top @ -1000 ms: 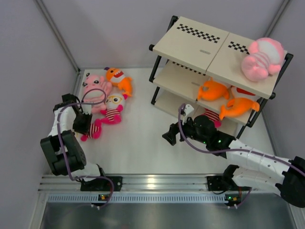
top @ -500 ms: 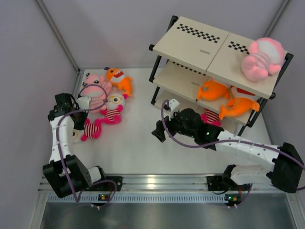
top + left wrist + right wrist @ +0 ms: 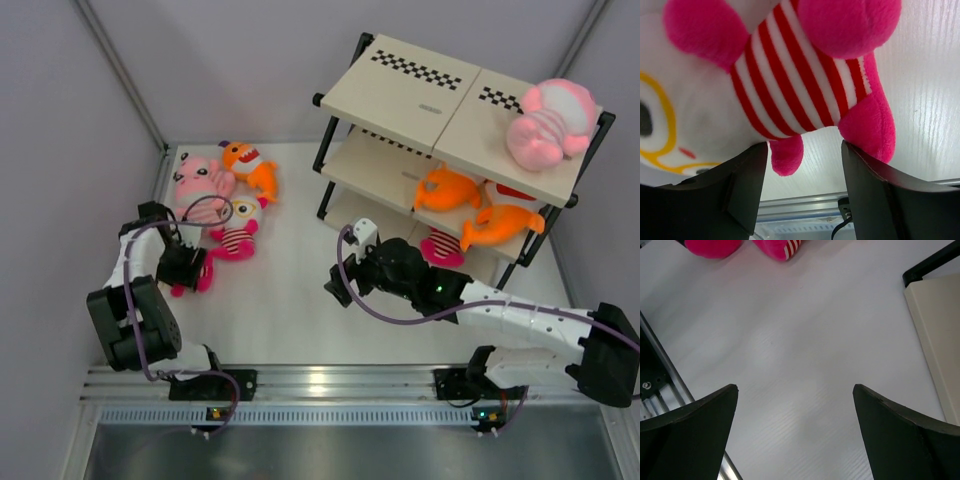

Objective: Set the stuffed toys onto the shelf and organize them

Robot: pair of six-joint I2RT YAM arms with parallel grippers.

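A small magenta toy with red-white stripes (image 3: 790, 85) fills the left wrist view. My left gripper (image 3: 802, 147) stands open right over it, one magenta limb between the fingers; from above, the left gripper (image 3: 186, 268) covers that toy (image 3: 203, 277). A second small magenta toy (image 3: 236, 238), pale-pink striped animals (image 3: 198, 180) and an orange fish (image 3: 252, 166) lie at the back left. The shelf (image 3: 420, 90) bears a pink animal (image 3: 548, 124), two orange fish (image 3: 448, 188) and a magenta toy (image 3: 440, 246). My right gripper (image 3: 338, 288) hangs open and empty above the floor.
Grey walls close in the left, back and right sides. The aluminium base rail (image 3: 320, 385) runs along the near edge. In the right wrict view the right gripper (image 3: 795, 387) shows bare floor, a shelf corner (image 3: 935, 335) and magenta toy feet (image 3: 775, 246).
My left jaws went from shut to open, and the left wrist dropped back onto the small magenta toy. The right gripper moved left, away from the shelf.
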